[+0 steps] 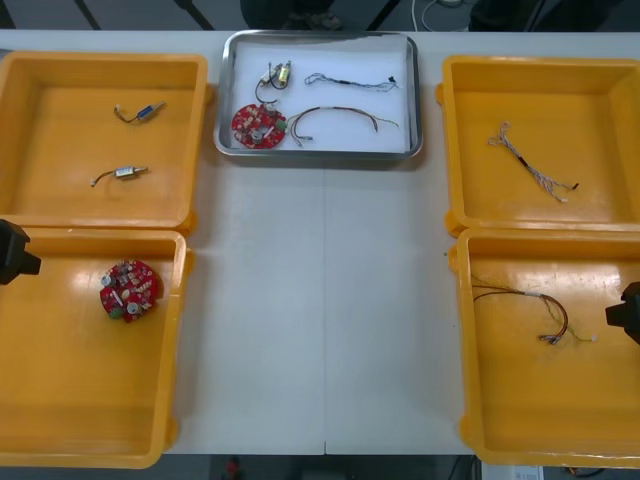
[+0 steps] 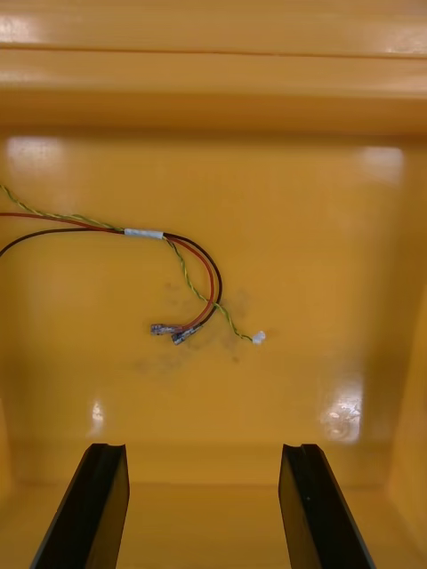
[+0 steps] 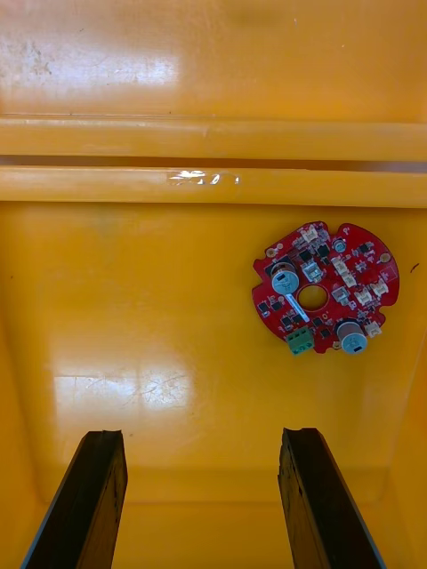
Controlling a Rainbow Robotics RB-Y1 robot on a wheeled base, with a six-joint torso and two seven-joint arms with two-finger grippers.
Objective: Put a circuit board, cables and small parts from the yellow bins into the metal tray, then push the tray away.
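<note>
The metal tray [image 1: 412,140], white inside, sits at the far middle of the table. It holds a round red circuit board [image 1: 258,125], a small metal part [image 1: 281,73], a twisted blue and white cable [image 1: 350,81] and a black cable [image 1: 340,118]. My left gripper [image 3: 203,502] hangs open over the near left yellow bin [image 1: 60,420], with another red circuit board [image 3: 325,286] lying beyond its fingers. Over the near right yellow bin [image 1: 520,420], my right gripper [image 2: 203,507] is open too, and a red and yellow cable [image 2: 191,284] rests ahead of it.
The far left bin [image 1: 40,130] contains two small metal parts [image 1: 140,111] [image 1: 125,173]. A twisted cable [image 1: 530,162] lies in the far right bin [image 1: 600,100]. Bare table runs between the bins, from the tray to the near edge.
</note>
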